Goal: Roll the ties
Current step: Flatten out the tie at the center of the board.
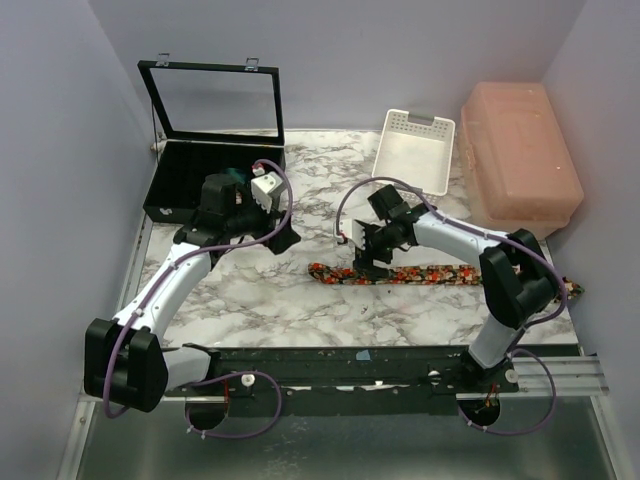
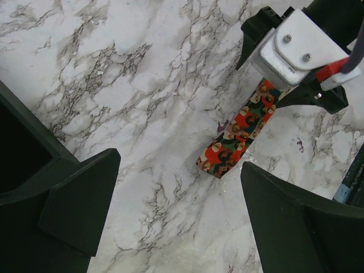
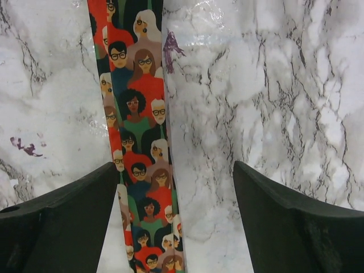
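The tie lies flat, stretching rightward from near the black case. The right gripper hangs spread over its case-side end, the left gripper spread too, nearer the case. The tie sits off-centre under the right gripper; closing may shove it sideways, skewing the roll.

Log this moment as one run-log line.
phase: pre-roll | tie: flat, unrolled on table | right gripper: open above tie, not gripping | left gripper: open, empty, near tie's end
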Robot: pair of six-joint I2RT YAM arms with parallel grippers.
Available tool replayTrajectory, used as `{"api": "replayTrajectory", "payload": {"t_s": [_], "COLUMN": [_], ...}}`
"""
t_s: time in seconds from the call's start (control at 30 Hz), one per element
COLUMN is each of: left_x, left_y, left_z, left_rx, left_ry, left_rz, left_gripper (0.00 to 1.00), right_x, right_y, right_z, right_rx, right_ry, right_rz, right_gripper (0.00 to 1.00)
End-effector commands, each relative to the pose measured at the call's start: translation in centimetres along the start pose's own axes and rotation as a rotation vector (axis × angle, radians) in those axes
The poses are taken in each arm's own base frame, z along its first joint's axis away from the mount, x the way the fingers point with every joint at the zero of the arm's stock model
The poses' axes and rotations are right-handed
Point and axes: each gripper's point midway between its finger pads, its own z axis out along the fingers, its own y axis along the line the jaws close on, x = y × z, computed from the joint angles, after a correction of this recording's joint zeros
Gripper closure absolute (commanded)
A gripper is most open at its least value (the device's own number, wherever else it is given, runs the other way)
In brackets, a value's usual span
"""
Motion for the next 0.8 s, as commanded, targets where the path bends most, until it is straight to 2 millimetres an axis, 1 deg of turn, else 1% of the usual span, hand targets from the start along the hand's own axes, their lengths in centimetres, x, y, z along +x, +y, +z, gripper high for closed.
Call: {"api": "replayTrajectory", "payload": {"t_s": [0.0,0.1,0.17,0.23,0.3,0.33,0.43,0.47,0.5,0.53,0.57,0.63,0.73,0.77], "left_x": [0.5,0.7,0.8,1.1,1.4,1.7,2.7,3.0,3.4,3.8,4.1,4.6,4.9,4.9], "left_y": [1.0,1.5,1.4,1.2,0.8,0.8,0.8,0.9,1.0,1.0,1.0,0.9,0.7,0.7], "left_z": [-0.8,-1.0,-1.1,-1.1,-1.0,-1.0,-0.8,-0.7,-0.6,-0.5,-0.3,0.2,1.1,1.4], "left_rx": [-0.075,-0.103,-0.096,-0.084,-0.064,-0.061,-0.06,-0.063,-0.065,-0.065,-0.061,-0.043,-0.025,-0.022], "left_ry": [0.01,0.003,0.0,0.008,0.015,0.02,0.04,0.047,0.056,0.064,0.075,0.092,0.118,0.124], "left_rz": [-0.13,-0.192,-0.204,-0.217,-0.227,-0.237,-0.235,-0.231,-0.232,-0.235,-0.246,-0.272,-0.281,-0.266], "left_gripper": [0.01,0.01,0.01,0.01,0.02,0.05,0.18,0.2,0.24,0.28,0.32,0.38,0.41,0.42], "right_x": [0.9,1.6,2.0,2.5,3.5,4.2,6.3,6.9,7.0,7.1,6.8,5.7,3.4,2.7], "right_y": [-0.2,0.4,0.7,1.0,1.4,1.6,1.8,1.7,1.5,1.5,1.5,1.8,2.3,2.3], "right_z": [2.0,3.1,3.5,3.9,4.2,4.3,4.4,4.4,4.3,4.1,3.9,3.2,0.9,-0.2], "right_rx": [0.027,0.035,0.044,0.047,0.051,0.054,0.089,0.114,0.139,0.151,0.157,0.143,0.131,0.129], "right_ry": [0.036,0.058,0.067,0.077,0.1,0.119,0.176,0.188,0.186,0.184,0.173,0.138,0.073,0.053], "right_rz": [-0.011,-0.035,-0.044,-0.049,-0.054,-0.063,-0.104,-0.118,-0.133,-0.143,-0.146,-0.145,-0.136,-0.116], "right_gripper": [0.17,0.18,0.21,0.27,0.35,0.39,0.59,0.63,0.66,0.66,0.67,0.67,0.65,0.61]}}
